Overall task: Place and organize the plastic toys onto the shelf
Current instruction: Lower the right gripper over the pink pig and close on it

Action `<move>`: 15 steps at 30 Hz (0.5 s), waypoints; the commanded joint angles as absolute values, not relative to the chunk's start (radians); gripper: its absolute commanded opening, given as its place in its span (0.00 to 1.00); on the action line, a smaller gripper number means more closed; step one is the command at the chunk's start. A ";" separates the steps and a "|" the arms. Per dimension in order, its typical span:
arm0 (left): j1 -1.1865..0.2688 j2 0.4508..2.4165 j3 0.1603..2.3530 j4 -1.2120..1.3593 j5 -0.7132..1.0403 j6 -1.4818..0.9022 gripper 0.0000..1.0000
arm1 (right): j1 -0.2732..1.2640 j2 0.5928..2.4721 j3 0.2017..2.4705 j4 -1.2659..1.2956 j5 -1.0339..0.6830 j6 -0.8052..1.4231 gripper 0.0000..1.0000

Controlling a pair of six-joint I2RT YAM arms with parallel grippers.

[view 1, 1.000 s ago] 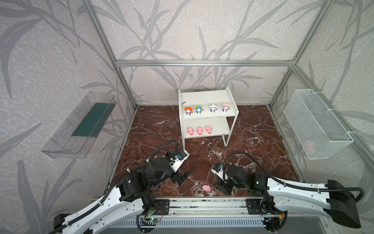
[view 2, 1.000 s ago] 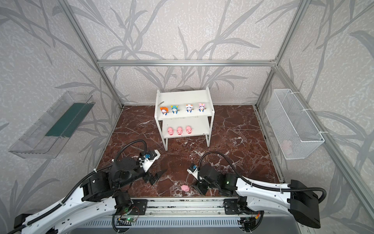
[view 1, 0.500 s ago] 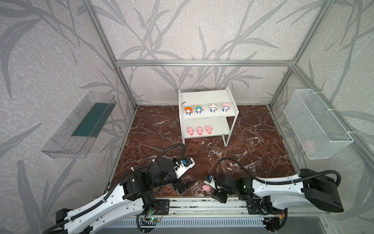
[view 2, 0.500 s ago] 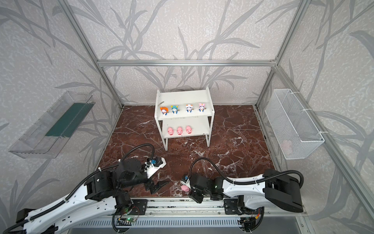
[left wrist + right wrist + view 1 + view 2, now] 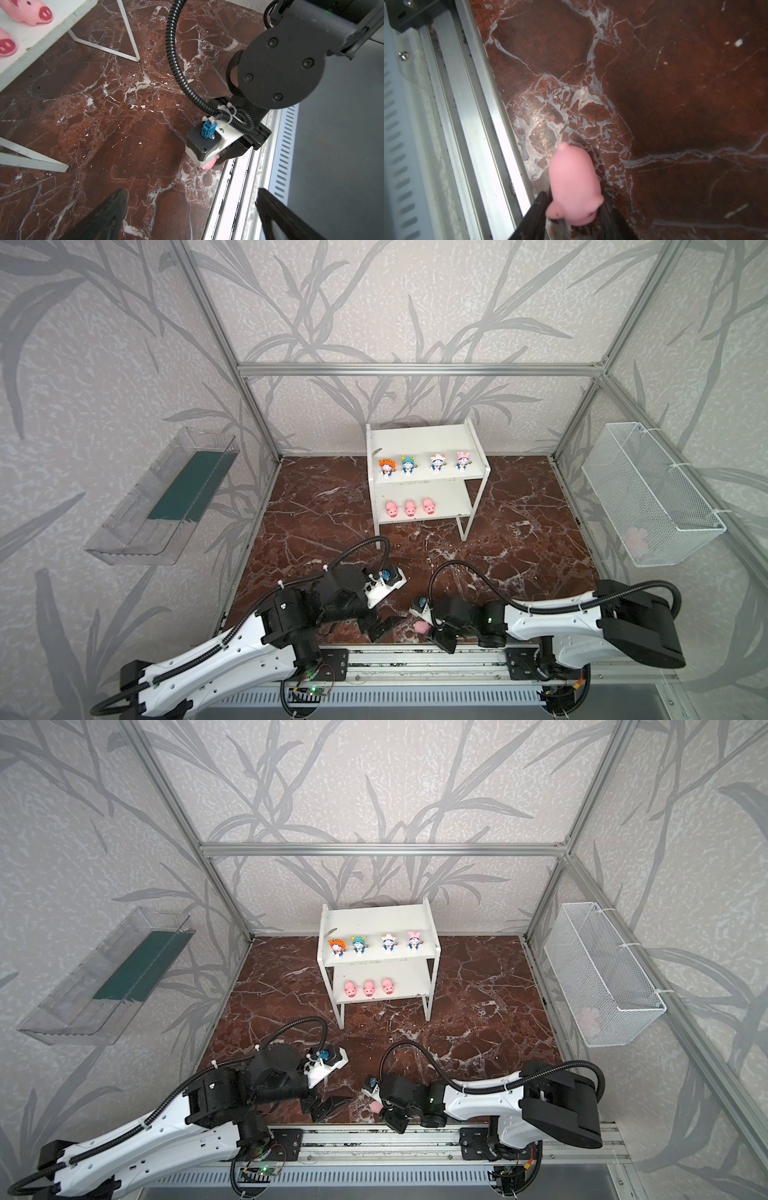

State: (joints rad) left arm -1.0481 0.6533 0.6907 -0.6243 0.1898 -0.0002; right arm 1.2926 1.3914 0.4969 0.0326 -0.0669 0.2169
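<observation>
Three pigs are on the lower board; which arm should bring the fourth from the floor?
Right. The right tool has its jaws closing from both sides of the pink pig; the left tool stands open and empty nearby.

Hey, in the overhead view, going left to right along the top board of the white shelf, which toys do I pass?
orange-hat figurine → teal-hat figurine → white-hat figurine → pink-hat figurine
</observation>
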 commanded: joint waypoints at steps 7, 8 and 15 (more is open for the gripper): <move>-1.052 0.653 0.682 -0.628 0.186 0.017 0.99 | 1.300 1.405 0.517 0.026 -0.085 0.186 0.30; -1.052 0.653 0.682 -0.628 0.184 0.016 0.99 | 1.300 1.405 0.517 0.025 -0.082 0.188 0.29; -1.052 0.651 0.683 -0.627 0.181 0.018 0.99 | 1.300 1.370 0.517 0.004 -0.027 0.203 0.24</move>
State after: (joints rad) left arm -1.0485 0.6533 0.6907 -0.6243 0.1856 -0.0002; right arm 1.2934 1.3914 0.4976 0.0307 -0.0643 0.1940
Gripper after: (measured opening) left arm 0.992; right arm 0.247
